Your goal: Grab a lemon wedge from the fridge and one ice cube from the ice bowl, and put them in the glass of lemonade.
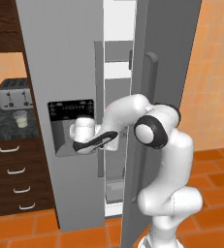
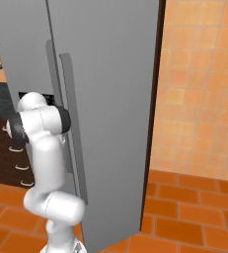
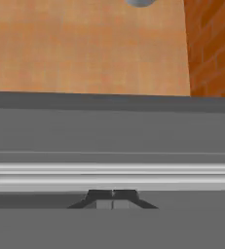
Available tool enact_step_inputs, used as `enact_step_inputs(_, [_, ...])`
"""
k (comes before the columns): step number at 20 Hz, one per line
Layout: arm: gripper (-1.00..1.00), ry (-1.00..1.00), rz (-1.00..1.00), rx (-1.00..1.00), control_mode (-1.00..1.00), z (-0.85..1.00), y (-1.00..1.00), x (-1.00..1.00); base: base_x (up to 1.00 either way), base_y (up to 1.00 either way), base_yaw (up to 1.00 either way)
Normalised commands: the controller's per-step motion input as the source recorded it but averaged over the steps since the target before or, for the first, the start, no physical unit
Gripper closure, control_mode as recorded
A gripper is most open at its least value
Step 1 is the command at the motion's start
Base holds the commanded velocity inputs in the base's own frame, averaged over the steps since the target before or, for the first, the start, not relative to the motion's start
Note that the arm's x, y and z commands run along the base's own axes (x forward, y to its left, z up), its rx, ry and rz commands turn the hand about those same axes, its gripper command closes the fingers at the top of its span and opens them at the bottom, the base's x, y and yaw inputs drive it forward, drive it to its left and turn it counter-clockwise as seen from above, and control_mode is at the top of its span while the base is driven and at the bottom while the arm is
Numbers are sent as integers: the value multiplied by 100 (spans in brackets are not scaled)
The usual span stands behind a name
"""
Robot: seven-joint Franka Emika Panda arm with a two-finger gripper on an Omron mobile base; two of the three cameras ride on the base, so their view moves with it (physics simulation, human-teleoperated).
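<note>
Opening the fridge (image 1: 60,72) is the step in hand as far as I can judge, and the right door (image 1: 167,58) already stands partly swung out, with a gap showing white shelves inside. The arm reaches into that gap near the left door's dispenser panel (image 1: 71,110). In the hand view the gripper (image 3: 112,204) sits right up against a grey door edge with its two dark tips pressed together, fully closed and holding nothing that I can see. To do this well I'd push the door wider so there's clean room to reach the shelves, keeping the elbow off the swinging door, then pull back before going in for the lemon wedge, which I can't spot from these angles. The glass of lemonade (image 1: 20,118) waits on the dark counter (image 1: 7,127) to the left, just in front of the silver toaster (image 1: 15,93). Counting up: one fridge with two doors and two long handles, one glass, one toaster, and four drawer pulls on the wooden cabinet (image 1: 16,179) below the counter. The ice bowl isn't something I can pick out.
</note>
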Motion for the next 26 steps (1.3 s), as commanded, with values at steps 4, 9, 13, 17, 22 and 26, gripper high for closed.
enact_step_inputs(4, [100, 27, -4, -24, -100, -2, -76, -7, 0, 0, 0])
enact_step_inputs(9, [100, 9, -33, 0, -100, -8, -100, -68, 0, 0, 0])
enact_step_inputs(13, [100, 14, -39, 4, -100, 0, -100, -80, 0, 0, 0])
enact_step_inputs(17, [100, 27, -43, 5, -100, 0, -100, -23, 0, 0, 0])
enact_step_inputs(22, [100, 35, -39, 10, -100, 0, -100, 0, 0, 0, 0])
enact_step_inputs(26, [100, 24, -28, 15, -100, -2, -100, 6, 0, 0, 0])
